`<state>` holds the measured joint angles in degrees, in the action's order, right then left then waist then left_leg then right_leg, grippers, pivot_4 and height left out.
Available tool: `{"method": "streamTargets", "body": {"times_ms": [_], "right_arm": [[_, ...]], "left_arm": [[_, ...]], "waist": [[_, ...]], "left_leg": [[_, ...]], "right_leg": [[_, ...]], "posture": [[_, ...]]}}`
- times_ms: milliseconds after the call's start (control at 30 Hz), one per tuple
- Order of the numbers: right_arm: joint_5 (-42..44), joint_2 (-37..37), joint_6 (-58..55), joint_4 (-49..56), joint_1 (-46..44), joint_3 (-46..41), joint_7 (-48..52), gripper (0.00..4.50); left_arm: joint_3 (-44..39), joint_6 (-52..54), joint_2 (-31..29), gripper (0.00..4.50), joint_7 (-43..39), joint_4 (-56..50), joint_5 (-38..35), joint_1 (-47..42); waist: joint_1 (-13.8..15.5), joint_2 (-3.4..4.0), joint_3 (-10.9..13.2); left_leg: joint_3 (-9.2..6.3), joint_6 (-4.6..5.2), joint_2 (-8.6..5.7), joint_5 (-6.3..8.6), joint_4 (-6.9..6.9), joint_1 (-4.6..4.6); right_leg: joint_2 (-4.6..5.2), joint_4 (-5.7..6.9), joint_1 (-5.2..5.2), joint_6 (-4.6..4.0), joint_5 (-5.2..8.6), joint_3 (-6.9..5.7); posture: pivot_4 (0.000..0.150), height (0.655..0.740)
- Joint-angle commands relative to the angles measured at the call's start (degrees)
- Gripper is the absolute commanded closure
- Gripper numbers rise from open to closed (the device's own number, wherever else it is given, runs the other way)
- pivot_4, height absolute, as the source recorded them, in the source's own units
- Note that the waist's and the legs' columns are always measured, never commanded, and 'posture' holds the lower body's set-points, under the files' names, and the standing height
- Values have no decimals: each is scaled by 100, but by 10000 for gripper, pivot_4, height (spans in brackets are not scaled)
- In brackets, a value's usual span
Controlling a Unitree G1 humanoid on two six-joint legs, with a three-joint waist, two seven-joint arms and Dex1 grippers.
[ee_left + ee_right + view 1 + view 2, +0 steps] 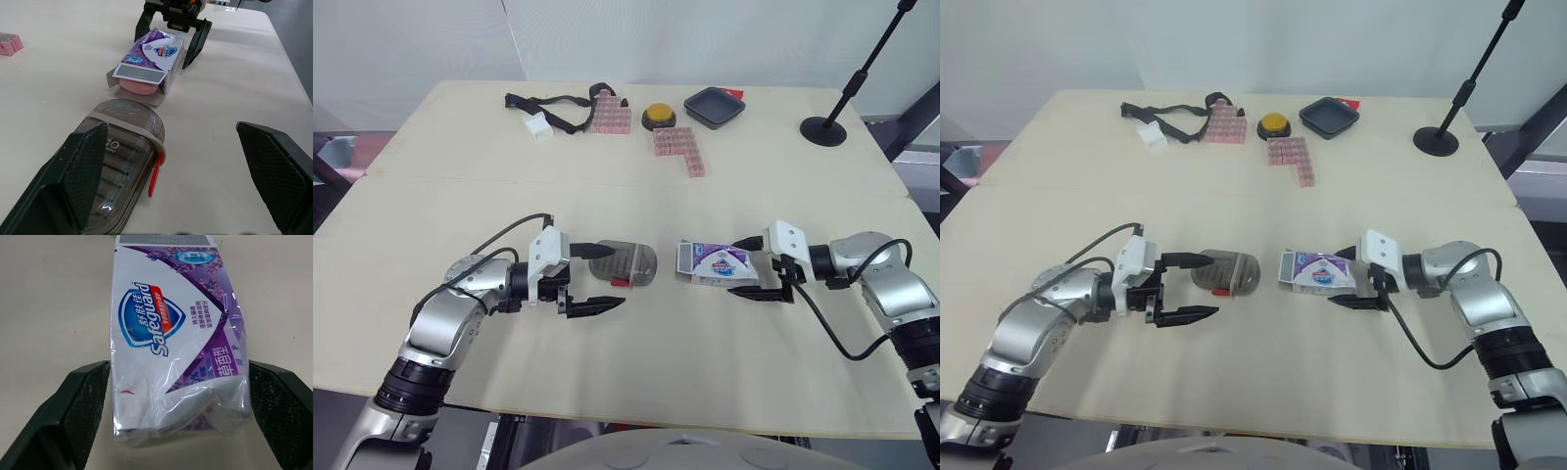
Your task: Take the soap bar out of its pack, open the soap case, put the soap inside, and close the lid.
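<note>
Pink soap bar (pixel 139 86) peeks from the open pack (pixel 156 51), left wrist view

A white-and-purple soap pack (pixel 713 264), printed with a blue shield logo, a red stripe and white lettering, lies at centre right of the frame on a pale cream surface (pixel 636 362). Its end flap is grey, and a pink soap bar (pixel 139 86) shows at the open end. At centre left, the soap case (pixel 626 263) is a smoky, see-through grey-brown with a beige band and a red clip. The left hand (pixel 619 276) and right hand (pixel 736 266) are black, backed by white blocks. Along the top of the frame sit pink blocks (pixel 610 117), a yellow button (pixel 658 116) on a black base, a dark grey tray (pixel 715 106), a black strap (pixel 553 103) and a black stand (pixel 823 128).
</note>
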<state>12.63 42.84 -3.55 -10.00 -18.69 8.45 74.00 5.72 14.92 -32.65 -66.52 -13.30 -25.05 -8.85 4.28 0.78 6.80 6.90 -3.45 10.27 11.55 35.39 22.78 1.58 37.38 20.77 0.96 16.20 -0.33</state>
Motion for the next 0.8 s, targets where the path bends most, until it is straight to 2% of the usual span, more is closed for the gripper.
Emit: {"method": "streamTargets", "body": {"times_ms": [33,367,533,800], "right_arm": [[143,75,57,34,-54,-233,61,7598],[153,80,52,65,-31,-278,72,7598],[129,76,50,69,-8,-312,33,21961],[131,71,40,86,16,-340,16,21961]], "left_arm": [[1,-98,-59,0,8,-126,2,12],[62,-70,-22,0,68,-135,14,-43],[85,-71,-41,0,92,-141,1,-47],[107,-52,-54,0,127,-144,-5,-55]], "waist": [[0,0,0],[2,0,0],[0,0,0],[0,0,0]], "left_leg": [[0,0,0,0,0,0],[0,0,0,0,0,0],[0,-1,0,0,1,-1],[0,-1,0,-1,3,-1]], "right_leg": [[0,0,0,0,0,0],[0,1,0,0,0,0],[0,1,0,0,0,0],[0,4,0,0,0,1]], "posture": [[1500,7400],[1500,7400],[1500,7400],[1500,7400]]}}
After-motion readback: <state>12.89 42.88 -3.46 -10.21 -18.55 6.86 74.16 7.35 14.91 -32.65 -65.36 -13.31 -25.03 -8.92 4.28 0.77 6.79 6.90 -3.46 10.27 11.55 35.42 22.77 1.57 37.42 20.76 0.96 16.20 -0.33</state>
